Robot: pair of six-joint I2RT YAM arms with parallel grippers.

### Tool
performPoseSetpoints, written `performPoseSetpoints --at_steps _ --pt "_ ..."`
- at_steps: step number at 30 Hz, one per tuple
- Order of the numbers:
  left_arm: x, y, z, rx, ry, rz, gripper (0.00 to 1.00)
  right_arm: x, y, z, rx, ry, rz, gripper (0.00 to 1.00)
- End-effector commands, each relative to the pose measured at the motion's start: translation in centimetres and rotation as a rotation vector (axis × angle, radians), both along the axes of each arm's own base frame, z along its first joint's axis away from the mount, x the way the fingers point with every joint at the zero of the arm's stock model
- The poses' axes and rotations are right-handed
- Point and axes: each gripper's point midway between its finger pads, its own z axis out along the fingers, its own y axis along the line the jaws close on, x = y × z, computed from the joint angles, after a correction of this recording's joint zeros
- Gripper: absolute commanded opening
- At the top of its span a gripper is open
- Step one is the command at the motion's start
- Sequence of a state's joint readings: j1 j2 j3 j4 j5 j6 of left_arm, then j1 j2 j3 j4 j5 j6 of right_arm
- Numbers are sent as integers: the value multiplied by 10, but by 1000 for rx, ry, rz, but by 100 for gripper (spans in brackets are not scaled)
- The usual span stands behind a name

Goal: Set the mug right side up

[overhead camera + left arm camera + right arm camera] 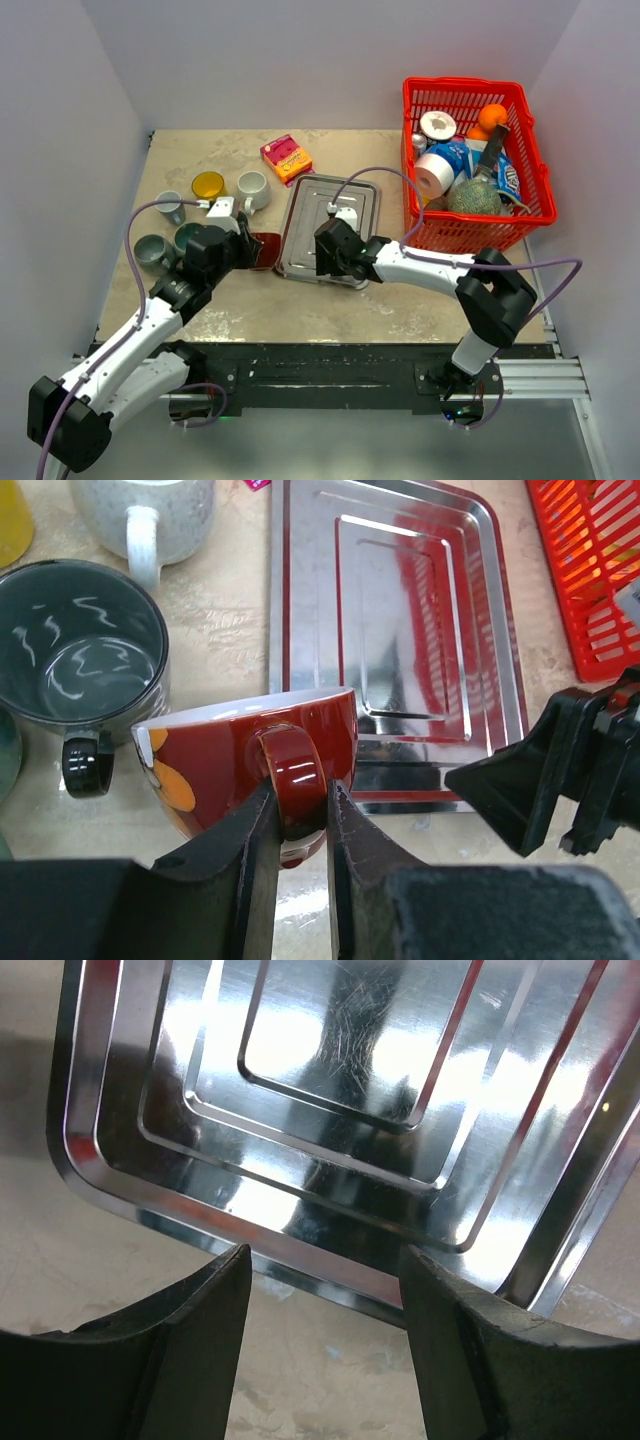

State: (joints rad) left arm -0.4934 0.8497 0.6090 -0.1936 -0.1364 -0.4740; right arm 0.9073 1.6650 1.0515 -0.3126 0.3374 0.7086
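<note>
Table: beige stone-patterned table (pixel 300 310), walled in white at left, back and right. Its widest bare stretch runs along the near edge, in front of the tray and between the two arms.
Basket: red plastic mesh basket (pixel 470 235), full of groceries, against the right wall at the far right. Only a narrow strip of table separates it from the tray.
Tray: flat silver metal tray (pixel 310 225) with stepped ridges, mid-table, its near left corner just beside the red mug.
Right end effector: black right end effector (pixel 325 1260), fingers apart and holding nothing, over the tray's near edge.
Left end effector: black left end effector (pixel 300 800), fingers clamped on the red mug's handle.
Neighbouring cups: dark grey glossy mug with a black handle (pixel 80 650) stands upright, close on the red mug's left. A white speckled mug (pixel 150 510) stands beyond it.
Task mug: glossy dark red ceramic mug with an orange flower motif (pixel 230 755), left of the tray. In the left wrist view its rim is uppermost and slightly tilted, showing a thin band of white interior. I cannot tell whether its base touches the table.
</note>
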Motion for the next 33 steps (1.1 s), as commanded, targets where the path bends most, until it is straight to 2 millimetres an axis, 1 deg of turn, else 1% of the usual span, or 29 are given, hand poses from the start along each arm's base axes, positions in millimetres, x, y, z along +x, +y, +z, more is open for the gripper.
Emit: performPoseSetpoints --at_steps 1,3,4,5,9,12,14,15,18,22,24,25,26,29,31,33 --pt "18 2 44 -59 -196 41 0 4 3 -8 38 8 5 63" --pt "17 4 38 -50 -189 49 0 3 0 -14 26 18 8 63" --pt "20 4 42 -58 -210 55 0 4 -3 -17 22 21 4 63" --pt "20 5 41 -58 -215 57 0 4 -4 -17 25 21 0 63" --pt "21 7 32 -50 -214 68 0 2 -13 -27 4 33 -6 63" --pt "21 7 26 -47 -214 70 0 3 -22 -33 -12 43 -15 62" --pt "22 7 26 -49 -222 71 0 5 -28 -35 -21 43 -29 62" --pt "21 8 21 -43 -218 70 0 4 -32 -38 -29 45 -31 62" --pt "21 10 16 -34 -219 75 0 5 -43 -41 -39 53 -51 61" --pt "21 17 16 -32 -229 117 0 8 -59 -38 -53 47 -84 61" --pt "21 21 12 -36 -225 138 0 8 -69 -40 -68 50 -102 61" --pt "21 21 14 -45 -239 142 0 9 -75 -38 -73 46 -119 61" --pt "21 21 13 -50 -241 143 0 10 -79 -35 -70 41 -130 60" --pt "19 20 6 -64 -240 146 0 11 -94 -34 -99 32 -167 60" --pt "19 17 4 -72 -245 133 0 15 -102 -32 -118 27 -193 60" --pt "17 14 -3 -76 -233 127 0 16 -107 -31 -136 31 -216 59"
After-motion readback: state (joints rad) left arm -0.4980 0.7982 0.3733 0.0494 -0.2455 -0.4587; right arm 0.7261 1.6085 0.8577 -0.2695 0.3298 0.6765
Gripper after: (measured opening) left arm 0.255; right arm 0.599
